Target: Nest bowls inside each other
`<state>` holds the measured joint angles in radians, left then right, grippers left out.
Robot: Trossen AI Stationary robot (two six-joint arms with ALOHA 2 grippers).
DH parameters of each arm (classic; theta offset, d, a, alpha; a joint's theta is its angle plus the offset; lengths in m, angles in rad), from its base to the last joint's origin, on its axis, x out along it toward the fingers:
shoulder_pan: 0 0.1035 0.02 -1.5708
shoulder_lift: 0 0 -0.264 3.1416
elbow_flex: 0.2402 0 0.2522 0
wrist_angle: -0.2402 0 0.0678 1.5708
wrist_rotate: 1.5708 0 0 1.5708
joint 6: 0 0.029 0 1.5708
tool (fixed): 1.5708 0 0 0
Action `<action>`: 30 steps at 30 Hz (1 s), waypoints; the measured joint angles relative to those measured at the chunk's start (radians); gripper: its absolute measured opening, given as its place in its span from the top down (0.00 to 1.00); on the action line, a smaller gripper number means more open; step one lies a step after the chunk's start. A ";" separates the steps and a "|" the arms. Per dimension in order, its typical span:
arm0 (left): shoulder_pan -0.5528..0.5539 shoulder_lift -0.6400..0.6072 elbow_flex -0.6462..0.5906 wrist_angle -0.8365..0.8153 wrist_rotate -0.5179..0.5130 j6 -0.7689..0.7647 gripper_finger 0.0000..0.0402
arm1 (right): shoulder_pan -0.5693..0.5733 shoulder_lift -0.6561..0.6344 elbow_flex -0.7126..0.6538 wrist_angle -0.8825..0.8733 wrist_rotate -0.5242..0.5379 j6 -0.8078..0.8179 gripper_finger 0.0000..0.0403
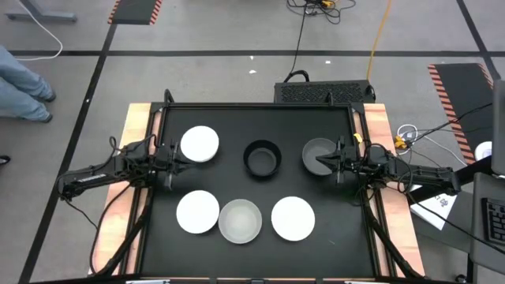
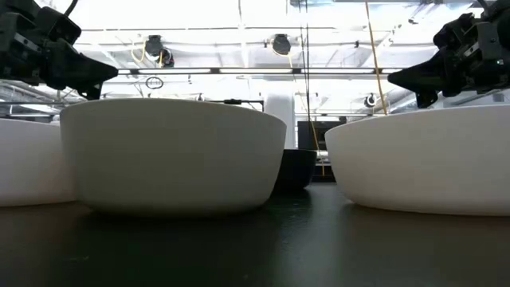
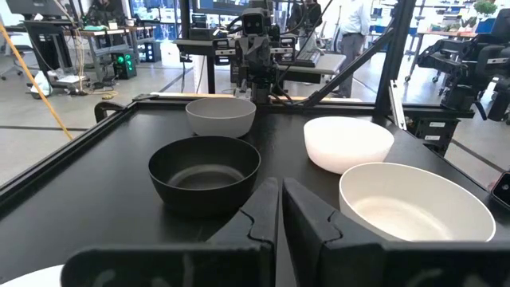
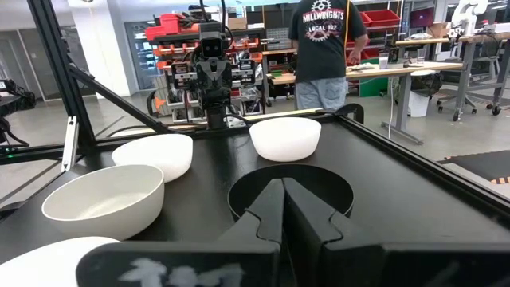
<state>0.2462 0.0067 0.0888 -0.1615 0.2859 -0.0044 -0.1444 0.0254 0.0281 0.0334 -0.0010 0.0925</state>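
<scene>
Six bowls stand on their bases on the black table (image 1: 260,118). In the far row are a white bowl (image 1: 200,144), a black bowl (image 1: 262,158) and a dark grey bowl (image 1: 318,155). In the near row are a white bowl (image 1: 197,211), a pale grey-beige bowl (image 1: 240,220) and a white bowl (image 1: 293,218). My left gripper (image 1: 180,155) is shut and level, raised beside the far white bowl. My right gripper (image 1: 319,163) is shut and level, raised over the dark grey bowl. Each wrist view shows the black bowl (image 3: 204,171) (image 4: 335,187) just past the shut fingers.
A raised black rim (image 1: 359,134) borders the table, with wooden strips (image 1: 134,126) outside it. A person (image 4: 323,48) stands in the room beyond the table's left side. Legs in jeans (image 1: 20,83) show on the floor at the far left.
</scene>
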 joint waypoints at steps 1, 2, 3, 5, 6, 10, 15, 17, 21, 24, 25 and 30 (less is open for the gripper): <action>0.000 0.000 0.000 0.000 0.000 0.000 0.95 | 0.000 0.000 0.000 0.000 0.000 0.000 1.00; 0.000 0.000 0.000 0.000 0.000 0.000 0.95 | 0.000 0.000 0.000 0.000 0.000 0.000 1.00; 0.000 0.000 0.000 0.000 0.000 0.000 0.95 | 0.000 0.000 0.000 0.000 0.000 0.000 1.00; 0.000 0.000 0.000 0.000 0.000 0.000 0.95 | 0.000 0.000 0.000 0.000 0.000 0.000 1.00; 0.000 0.000 0.000 0.000 0.000 0.000 0.95 | 0.000 0.000 0.000 0.000 0.000 0.000 1.00; 0.000 0.000 0.000 0.000 0.000 0.000 0.95 | 0.000 0.000 0.000 0.000 0.000 0.000 1.00; 0.000 0.000 0.000 0.000 0.000 0.000 0.95 | 0.000 0.000 0.000 0.000 0.000 0.000 1.00; 0.000 0.000 0.000 0.000 0.000 0.000 0.95 | 0.000 0.000 0.000 0.000 0.000 0.000 1.00; 0.000 0.000 0.000 0.000 0.000 0.000 0.95 | 0.000 0.000 0.000 0.000 0.000 0.000 1.00; 0.000 0.000 0.000 0.000 0.000 0.000 0.95 | 0.000 0.000 0.000 0.001 0.000 -0.031 1.00; 0.000 0.000 0.000 0.000 0.000 0.000 0.95 | 0.000 0.000 0.000 0.002 0.000 -0.080 1.00; 0.000 0.000 0.000 0.001 0.000 0.001 0.95 | 0.000 0.000 0.000 0.002 0.000 -0.284 1.00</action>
<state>0.2462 0.0063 0.0889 -0.1600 0.2855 -0.0039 -0.1444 0.0254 0.0281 0.0357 -0.0006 -0.1911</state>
